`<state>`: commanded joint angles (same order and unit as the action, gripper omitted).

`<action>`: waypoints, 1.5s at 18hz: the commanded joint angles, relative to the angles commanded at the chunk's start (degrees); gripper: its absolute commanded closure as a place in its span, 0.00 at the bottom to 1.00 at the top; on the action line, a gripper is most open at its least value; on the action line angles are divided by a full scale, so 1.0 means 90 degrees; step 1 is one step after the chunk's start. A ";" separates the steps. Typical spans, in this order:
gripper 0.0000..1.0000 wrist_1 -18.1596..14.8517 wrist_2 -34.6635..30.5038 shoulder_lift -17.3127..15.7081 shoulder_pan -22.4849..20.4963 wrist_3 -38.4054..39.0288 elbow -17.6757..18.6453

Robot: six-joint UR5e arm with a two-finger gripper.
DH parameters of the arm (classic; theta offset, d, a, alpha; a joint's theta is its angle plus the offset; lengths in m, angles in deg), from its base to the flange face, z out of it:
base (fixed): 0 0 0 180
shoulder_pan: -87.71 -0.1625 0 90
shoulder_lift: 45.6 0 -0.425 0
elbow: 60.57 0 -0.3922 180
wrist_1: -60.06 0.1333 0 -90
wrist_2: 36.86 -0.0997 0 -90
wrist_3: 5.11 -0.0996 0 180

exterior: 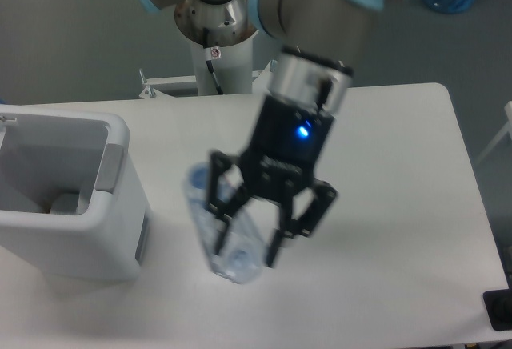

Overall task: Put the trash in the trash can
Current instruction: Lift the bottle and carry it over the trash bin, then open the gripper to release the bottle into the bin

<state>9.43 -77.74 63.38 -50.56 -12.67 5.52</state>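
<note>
Step in hand, by judgement: carrying the crushed bottle [228, 241] across to the trash can [120, 205] for release. To do it well, the load should travel high enough to pass the can's thick rounded rim, stop over the open mouth rather than over the rim or the grey panel [110, 168] on the near wall, and be let go only once the whole bottle hangs inside the opening; the bottle is long and hangs at a slant, so its lower end is the part most likely to catch the rim. The gripper [248, 233] sits over the middle of the table [416, 205], somewhat toward the front edge, tilted well away from straight down. Its jaws are partly spread, closed only as far as the bottle's body allows, and pinch the clear plastic between the dark fingers [222, 225]; the grip looks to fall near one end of the bottle, though reflections make the exact contact hard to read. The bottle appears clear of the table surface, but this cannot be confirmed from this view. The can stands at the left edge of the table, well apart from the gripper, with a pale object visible in its bottom
</note>
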 joint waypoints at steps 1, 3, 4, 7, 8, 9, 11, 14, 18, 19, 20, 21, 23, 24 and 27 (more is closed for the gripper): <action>0.41 0.0010 0.0069 0.0000 0.0137 0.0010 0.0000; 0.40 0.0039 0.0080 -0.0097 0.0352 0.0078 0.0049; 0.40 0.0039 0.0070 -0.0098 0.0449 0.0117 0.0049; 0.40 0.0136 0.0070 -0.0078 0.0675 0.0137 0.0088; 0.40 0.0195 0.0070 -0.0069 0.0723 0.0127 0.0117; 0.40 0.0234 0.0070 -0.0059 0.0840 0.0079 0.0175; 0.39 0.0380 0.0060 -0.0068 0.1103 0.0010 0.0360; 0.39 0.0741 0.0050 -0.0069 0.1290 -0.0175 0.0625; 0.30 0.0820 0.0050 -0.0098 0.1494 -0.0594 0.0888; 0.27 0.0830 0.0050 -0.0117 0.1573 -0.0760 0.1024; 0.16 0.0820 0.0041 -0.0195 0.1593 -0.0868 0.1141; 0.00 0.0820 0.0041 -0.0254 0.1593 -0.0927 0.1230; 0.00 0.0820 0.0031 -0.0351 0.1593 -0.0947 0.1337; 0.00 0.0820 0.0031 -0.0371 0.1593 -0.0947 0.1377; 0.00 0.0801 -0.0047 -0.0439 0.1525 -0.0967 0.1484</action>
<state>16.64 -78.16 59.43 -36.83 -21.37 18.88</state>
